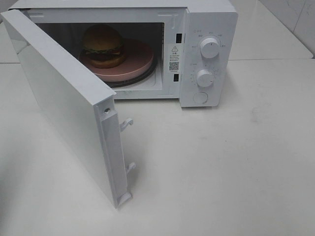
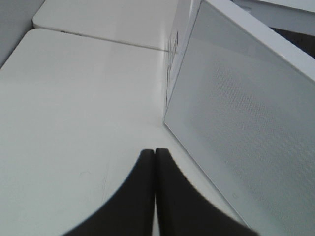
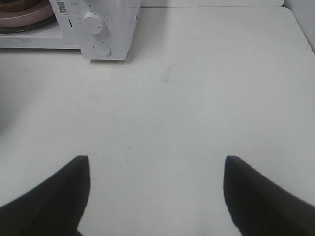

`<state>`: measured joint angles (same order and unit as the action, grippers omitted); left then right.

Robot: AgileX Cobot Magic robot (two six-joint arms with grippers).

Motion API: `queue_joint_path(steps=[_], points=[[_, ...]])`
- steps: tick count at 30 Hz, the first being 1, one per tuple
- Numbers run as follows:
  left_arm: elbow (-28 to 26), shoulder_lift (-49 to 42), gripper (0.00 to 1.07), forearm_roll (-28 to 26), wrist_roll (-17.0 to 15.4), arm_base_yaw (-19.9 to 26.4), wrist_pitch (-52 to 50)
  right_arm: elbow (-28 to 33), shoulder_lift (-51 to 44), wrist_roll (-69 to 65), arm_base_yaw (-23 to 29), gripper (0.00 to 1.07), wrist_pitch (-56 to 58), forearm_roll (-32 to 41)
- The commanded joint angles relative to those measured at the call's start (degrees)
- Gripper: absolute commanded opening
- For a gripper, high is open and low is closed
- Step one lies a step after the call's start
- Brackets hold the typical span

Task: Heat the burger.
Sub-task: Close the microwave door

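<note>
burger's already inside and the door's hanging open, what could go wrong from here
1. The shut left tool sits beside the smooth outer face of the door. A push could slip off it, or shove the whole microwave instead of closing it.
2. The burger sits off-centre on the pink plate, so a hard slam might jolt it.
3. The upper knob and lower knob look alike, so the open right tool could turn the wrong one.

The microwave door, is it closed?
No, the microwave door stands swung wide open, with the burger on its pink plate showing inside.
</note>
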<state>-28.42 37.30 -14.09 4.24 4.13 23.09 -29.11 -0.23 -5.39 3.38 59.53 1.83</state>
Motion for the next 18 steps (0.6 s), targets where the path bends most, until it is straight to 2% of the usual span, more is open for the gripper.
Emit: queue_joint_path(steps=[1,3,4,14,16,17,18], points=[[2.86,3.15,0.0,-4.93,4.47,-0.29,-12.32,0.06,-1.49,0.29,-0.4,0.74,-0.11,0.11],[3.72,3.78,0.0,-5.96,4.98,-0.29,-15.07,0.06,-1.49,0.29,-0.4,0.74,-0.11,0.11],[5.27,4.93,0.0,-7.22,5.21,-0.29,-20.05,0.06,-1.49,0.29,-0.4,0.74,-0.11,0.11],[11.4,10.26,0.0,-7.1,4.7,-0.29,-39.3,0.06,-1.49,0.29,-0.4,0.74,-0.11,0.11],[12.95,12.72,0.0,-3.61,2.01,-0.29,-44.23,0.06,-1.49,0.29,-0.4,0.74,-0.11,0.11],[12.95,12.72,0.0,-3.61,2.01,-0.29,-44.23,0.06,-1.49,0.29,-0.4,0.74,-0.11,0.11],[13.64,14.78,0.0,1.6,-1.72,-0.29,-47.38,0.06,-1.49,0.29,-0.4,0.74,-0.11,0.11]])
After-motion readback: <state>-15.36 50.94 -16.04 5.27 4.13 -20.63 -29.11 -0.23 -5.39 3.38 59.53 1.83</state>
